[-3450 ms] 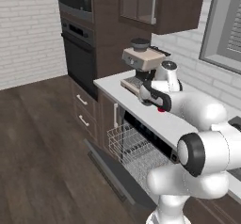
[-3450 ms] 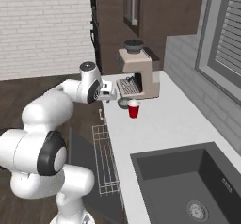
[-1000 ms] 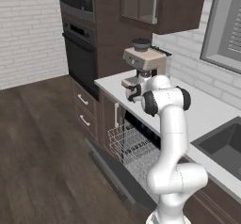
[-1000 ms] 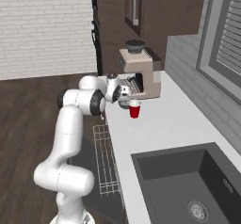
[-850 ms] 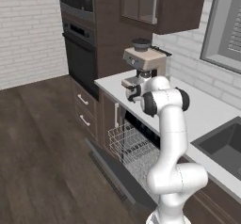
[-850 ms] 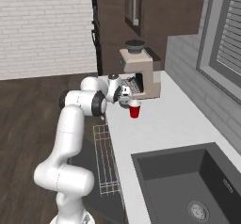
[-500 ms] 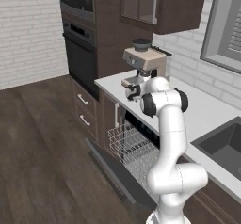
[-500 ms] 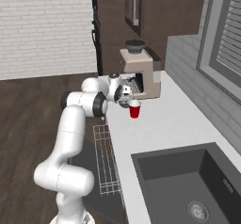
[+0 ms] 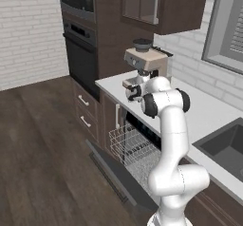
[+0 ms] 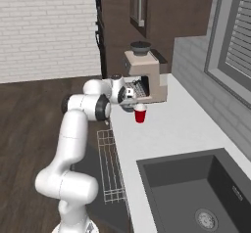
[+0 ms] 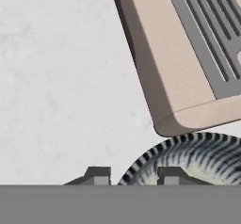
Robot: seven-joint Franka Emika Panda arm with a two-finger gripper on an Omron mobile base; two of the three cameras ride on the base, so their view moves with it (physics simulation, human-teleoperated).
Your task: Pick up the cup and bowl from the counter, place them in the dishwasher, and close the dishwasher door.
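Counter [image 10: 181, 124] beside brick wall [image 10: 46, 29]

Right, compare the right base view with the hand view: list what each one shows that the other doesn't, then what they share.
Right base view: the red cup standing on the counter beside the coffee machine, plus the dark sink and the dishwasher's wire rack.
Hand view: a round bowl with a striped rim, close up, its edge running between the finger tips of the open gripper.
Shared: the coffee machine and the pale counter.
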